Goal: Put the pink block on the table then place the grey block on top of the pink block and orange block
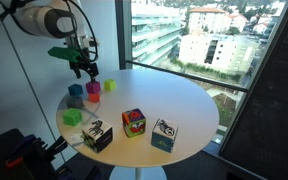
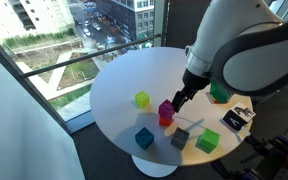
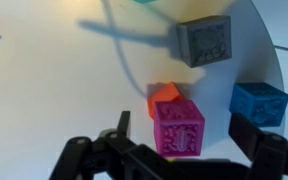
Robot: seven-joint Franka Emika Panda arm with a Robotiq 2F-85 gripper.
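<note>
Gripper (image 3: 184, 128) above the smooth, round white table (image 3: 64, 90), jaws spread wide and grasping nothing. Between the dark fingers (image 3: 124, 125), clear of both, sits the pink block (image 3: 179, 126), a cube with embossed faces, stacked on the plain orange block (image 3: 162, 94). Beyond the fingertips lies the grey block (image 3: 206, 40), likewise embossed. A blue cube (image 3: 259, 100) lies near the finger by the table's rim.

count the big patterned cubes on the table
3, lined up along the near edge of the table in an exterior view: left patterned cube, middle patterned cube, right patterned cube. None appears hidden there.
</note>
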